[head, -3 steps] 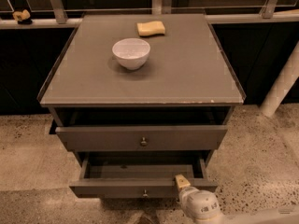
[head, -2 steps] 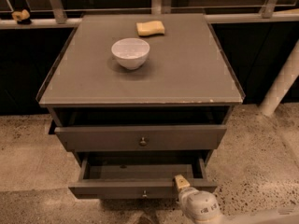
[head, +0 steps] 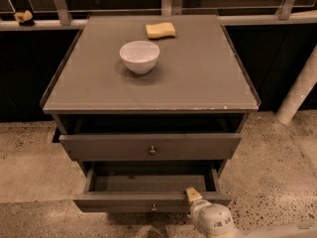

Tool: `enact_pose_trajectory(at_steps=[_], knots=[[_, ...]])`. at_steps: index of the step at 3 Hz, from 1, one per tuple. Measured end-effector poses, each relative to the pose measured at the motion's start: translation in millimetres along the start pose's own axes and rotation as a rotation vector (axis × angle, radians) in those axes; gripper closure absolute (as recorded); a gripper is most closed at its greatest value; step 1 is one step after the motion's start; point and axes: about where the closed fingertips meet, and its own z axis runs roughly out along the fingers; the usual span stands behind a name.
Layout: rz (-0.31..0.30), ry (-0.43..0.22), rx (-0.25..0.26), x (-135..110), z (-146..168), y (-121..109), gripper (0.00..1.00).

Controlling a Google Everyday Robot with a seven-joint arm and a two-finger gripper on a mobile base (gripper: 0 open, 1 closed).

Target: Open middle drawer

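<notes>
The middle drawer (head: 119, 200) is found at 6 o'clock in the view, just under the taller drawer (head: 104, 147). It is seen pulled well out, so its bare inside is shown. The end effector (head: 192, 195) is seen at the top edge of the drawer front, at 3 o'clock from the small knob (head: 154, 208). It cannot be told if the end effector is released or clenched.

The task looks nearly done. If more pull is needed, it should be given straight toward 6 o'clock, slow and level, because a pull from one side can make a drawer jam. The drawer should not be pulled too far out. The bowl (head: 139, 56) and sponge (head: 160, 30) on the worktop (head: 213, 78) should not be shaken.
</notes>
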Motion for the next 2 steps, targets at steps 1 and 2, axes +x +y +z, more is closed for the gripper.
enact_pose_trajectory(at_steps=[1,2], knots=[[-0.001,-0.002,-0.002,-3.5,-1.6,15.7,1.00],[0.009,-0.006,-0.004,-7.8,-8.6,19.9,1.00]])
